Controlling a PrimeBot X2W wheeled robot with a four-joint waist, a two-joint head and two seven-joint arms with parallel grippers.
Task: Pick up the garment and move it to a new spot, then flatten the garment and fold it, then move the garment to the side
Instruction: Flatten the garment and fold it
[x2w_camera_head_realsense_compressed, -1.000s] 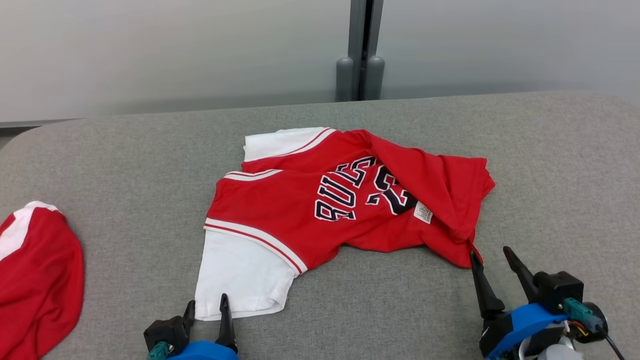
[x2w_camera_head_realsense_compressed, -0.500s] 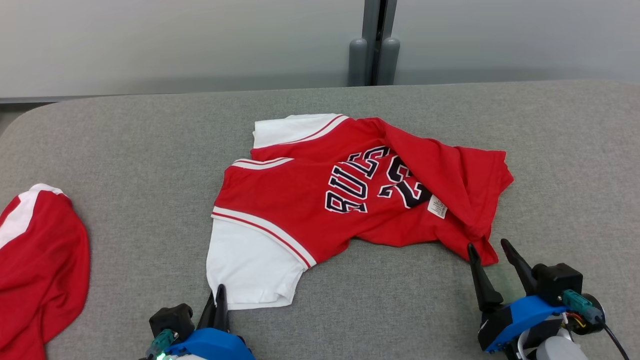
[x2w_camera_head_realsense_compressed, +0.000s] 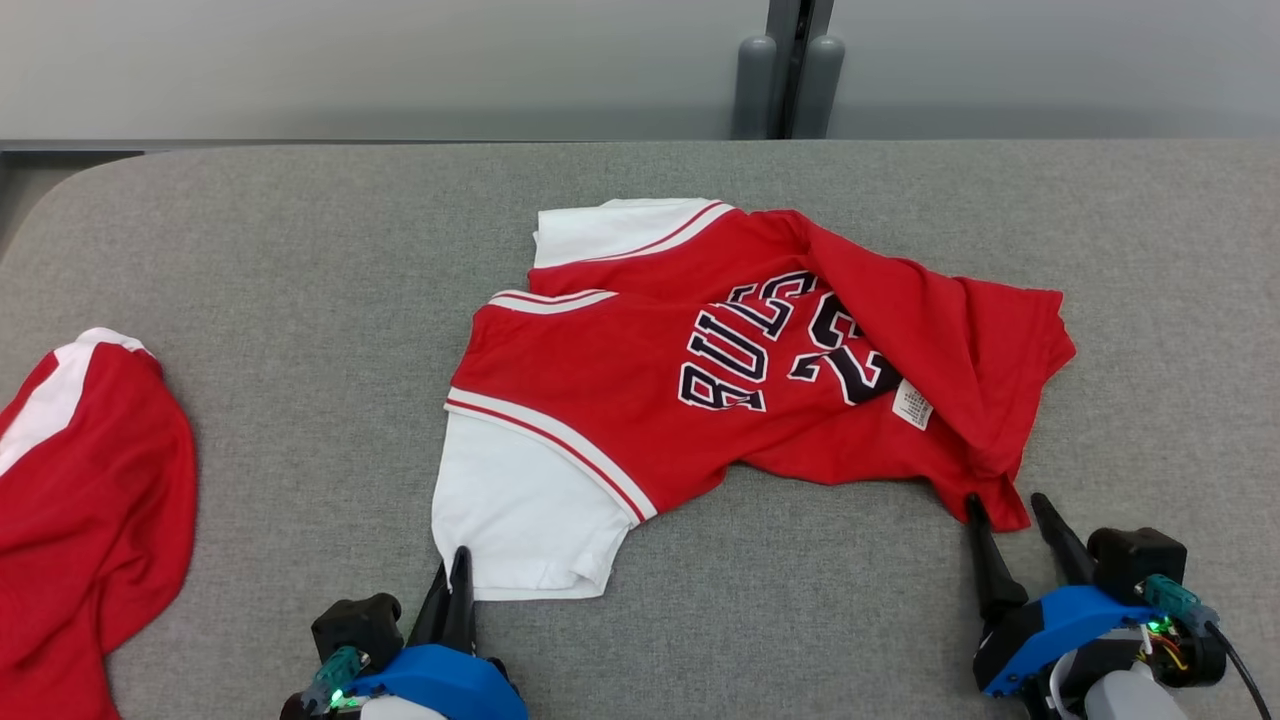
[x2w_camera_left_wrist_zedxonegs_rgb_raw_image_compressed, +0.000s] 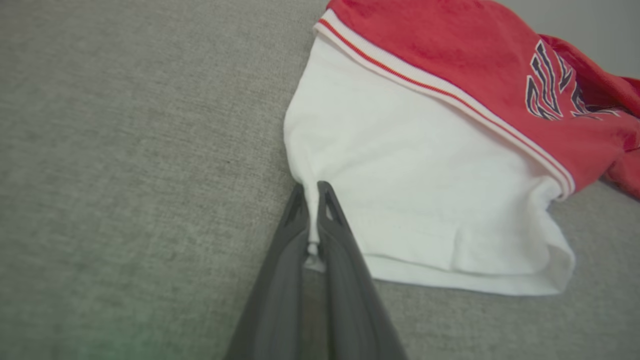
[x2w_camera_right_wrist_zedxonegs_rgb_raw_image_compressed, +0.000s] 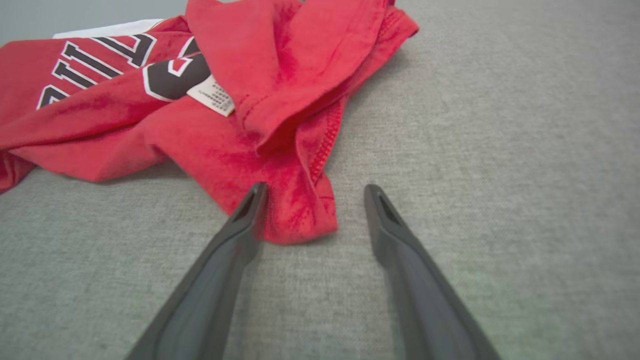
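Corner pinch on the jersey (x2w_camera_head_realsense_compressed: 640, 400)
Left gripper (x2w_camera_head_realsense_compressed: 455, 575) clamps its white sleeve hem (cloth rumpled on the table (x2w_camera_head_realsense_compressed: 280, 260)); right gripper (x2w_camera_head_realsense_compressed: 1005, 505) stands open around the red corner.

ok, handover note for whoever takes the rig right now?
Left gripper: shut on the white sleeve corner of the jersey.
Right gripper: open, fingers either side of the red hem corner, not gripping.
Jersey lies rumpled on the table, one side folded over; second red garment at the left edge.
Done: left grasp. Left: close right, lift, relocate, flatten, fold, set aside.
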